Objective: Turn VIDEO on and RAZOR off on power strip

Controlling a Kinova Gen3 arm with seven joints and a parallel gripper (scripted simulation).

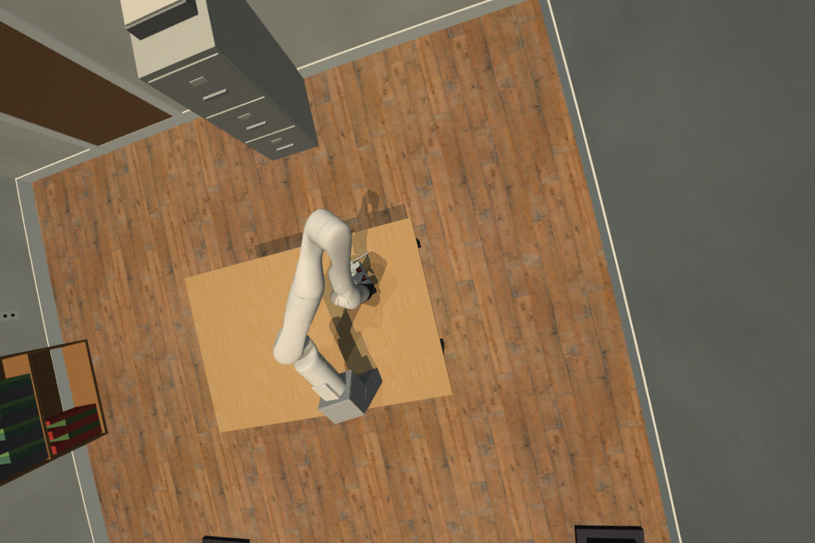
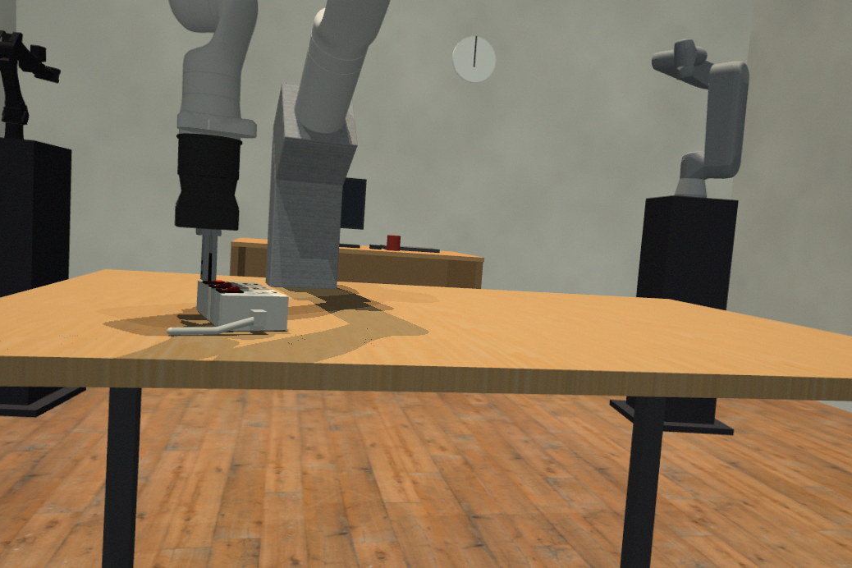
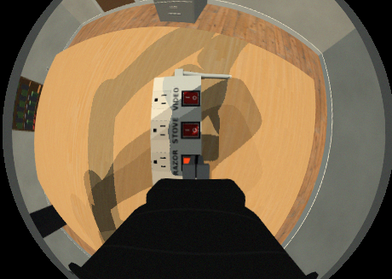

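The white power strip [image 1: 355, 268] [image 2: 253, 311] [image 3: 162, 116] lies flat on the table, right way up, switches on top. In the wrist view the VIDEO switch [image 3: 190, 98] and the STOVE switch [image 3: 190, 130] are dark red. The RAZOR switch [image 3: 187, 160] shows a bright orange patch on its left part; its right part is hidden by the fingers. My gripper [image 2: 208, 278] [image 3: 196, 163] is shut and empty, pointing down, its tips at the RAZOR switch. Whether they touch it I cannot tell.
The strip's white cord [image 2: 196, 331] [image 3: 209, 75] sticks out from its VIDEO end, low over the table [image 1: 248, 333] [image 2: 507, 335]. The arm's grey base [image 1: 351, 400] [image 2: 303, 221] stands at the table's far side in the exterior view.
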